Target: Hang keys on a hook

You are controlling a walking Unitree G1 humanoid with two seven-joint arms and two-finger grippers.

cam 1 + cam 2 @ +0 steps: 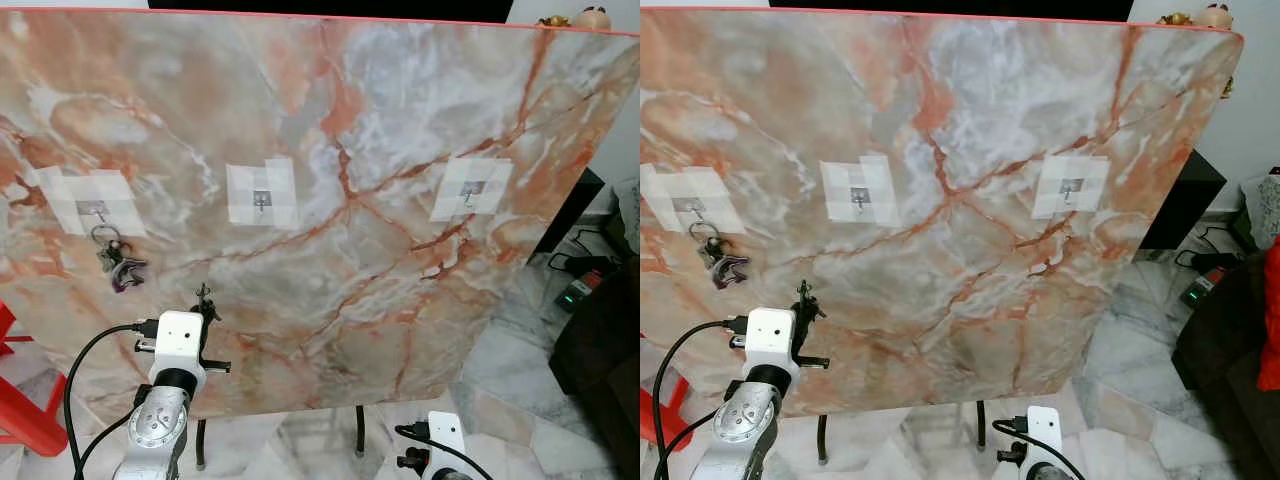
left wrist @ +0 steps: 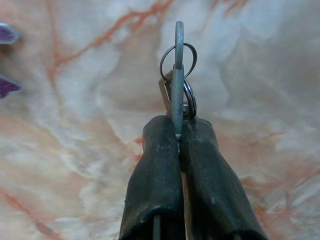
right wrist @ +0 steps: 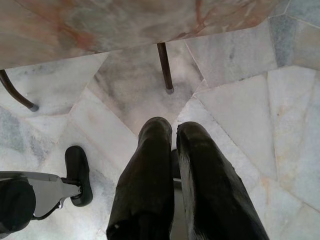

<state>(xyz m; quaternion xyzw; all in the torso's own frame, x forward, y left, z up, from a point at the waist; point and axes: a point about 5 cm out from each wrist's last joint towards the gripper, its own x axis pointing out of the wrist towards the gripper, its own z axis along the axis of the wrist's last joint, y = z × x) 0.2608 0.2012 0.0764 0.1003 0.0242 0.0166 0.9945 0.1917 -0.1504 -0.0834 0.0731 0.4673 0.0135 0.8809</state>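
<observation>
Keys: a small bunch on rings, pinched between the closed fingers of the left gripper, sticking out past the fingertips.
Left gripper: raised before the marble board, below the hooks.
Middle hook: bare, above the gripper and slightly to its right.
Left hook: above-left of the gripper, another key bunch hanging from it.
Right hook: bare, far right of the gripper.
Right gripper: low, pointing at the tiled floor, fingers closed on nothing.

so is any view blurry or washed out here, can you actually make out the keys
Left wrist view: keys sharp, pinched in the left tool, marble board behind soft. Eye views: even light, no glare, hooks pixelated. Right wrist view: right tool dim but clear.
</observation>
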